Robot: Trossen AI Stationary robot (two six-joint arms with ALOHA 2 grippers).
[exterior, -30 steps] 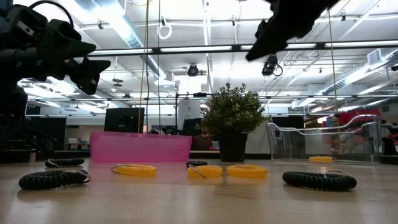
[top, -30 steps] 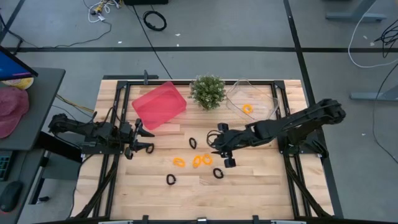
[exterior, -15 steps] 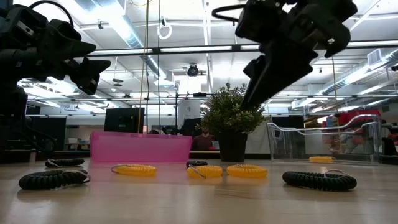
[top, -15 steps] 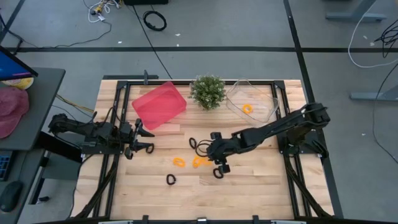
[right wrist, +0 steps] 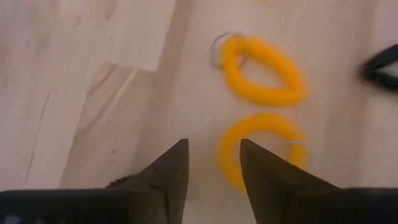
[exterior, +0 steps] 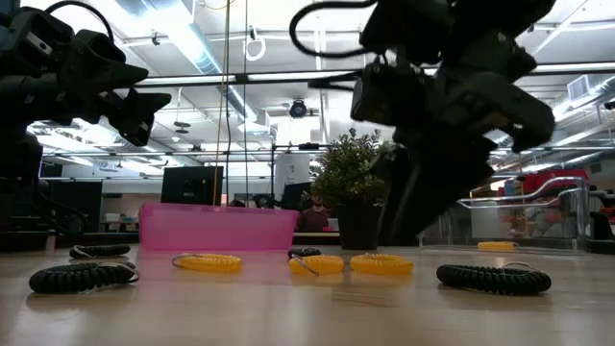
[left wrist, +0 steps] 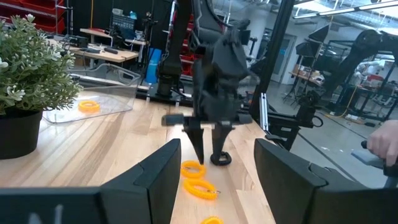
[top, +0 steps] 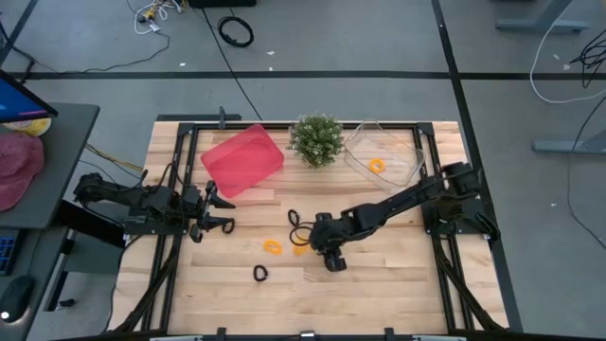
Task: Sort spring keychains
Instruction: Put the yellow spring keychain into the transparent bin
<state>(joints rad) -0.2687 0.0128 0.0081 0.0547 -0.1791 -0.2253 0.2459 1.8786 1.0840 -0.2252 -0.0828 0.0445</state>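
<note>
Small coiled spring keychains lie flat on the wooden table: orange ones (top: 273,247) (right wrist: 264,68) (right wrist: 231,152) and black ones (top: 260,274) (top: 295,218) (top: 333,263). One more orange keychain (top: 377,165) lies in the clear bin (top: 402,150). My right gripper (top: 312,244) points steeply down, open, just over the nearer orange keychain; that loop's edge shows between the fingers (right wrist: 214,158). Whether a finger touches it, I cannot tell. My left gripper (top: 222,216) waits open and level at the table's left side.
A pink tray (top: 242,161) stands at the far left of the table and a potted plant (top: 316,139) at the far middle, beside the clear bin. Bare wood lies along the near edge (top: 379,294).
My right gripper has come down toward the table and moved toward its near edge, tipping more steeply downward. It now hangs low over the pair of orange keychains. Its finger gap looks the same. The keychains have stayed where they lay.
</note>
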